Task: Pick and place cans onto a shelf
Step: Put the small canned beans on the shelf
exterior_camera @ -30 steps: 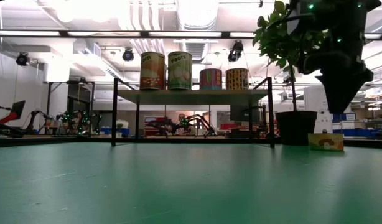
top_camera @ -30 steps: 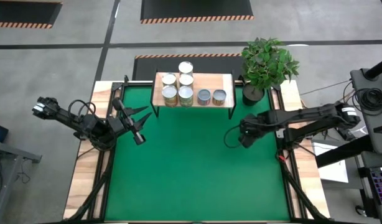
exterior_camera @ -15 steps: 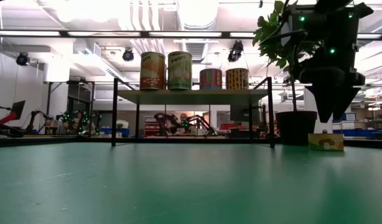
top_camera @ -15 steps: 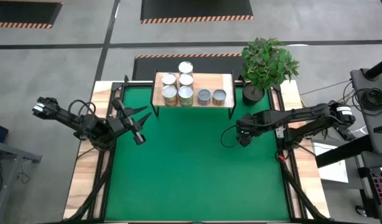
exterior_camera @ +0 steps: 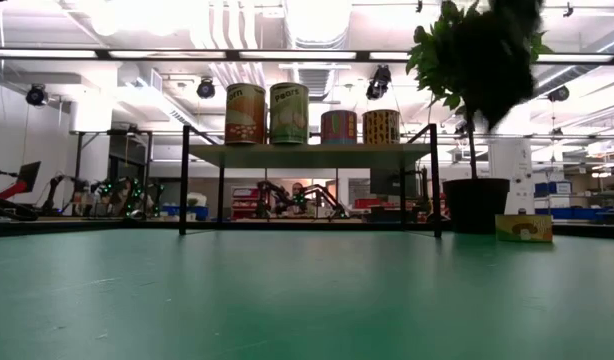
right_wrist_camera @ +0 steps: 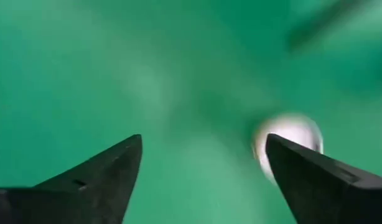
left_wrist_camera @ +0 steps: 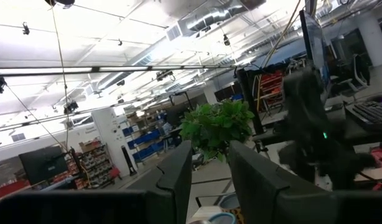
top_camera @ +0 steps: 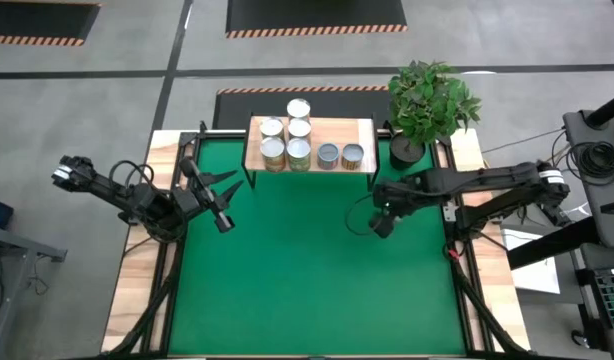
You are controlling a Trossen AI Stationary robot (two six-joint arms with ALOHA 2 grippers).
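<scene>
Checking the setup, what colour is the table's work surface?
Green; the table surface shows best in the high view, with light wood side edges.

green table (top_camera: 287, 290) open, plant (top_camera: 432, 100) perhaps crowding shelf (top_camera: 362, 130)

Seven cans (top_camera: 299, 143) up on one shelf (top_camera: 362, 128), just beyond the right hand (top_camera: 380, 225). One potted plant (top_camera: 429, 105) beside that. Two arms over the counter (top_camera: 307, 290), two hands: left hand (top_camera: 223, 200) and right.

Grey floor (top_camera: 107, 90), bright ceiling lights (exterior_camera: 317, 20)
</scene>
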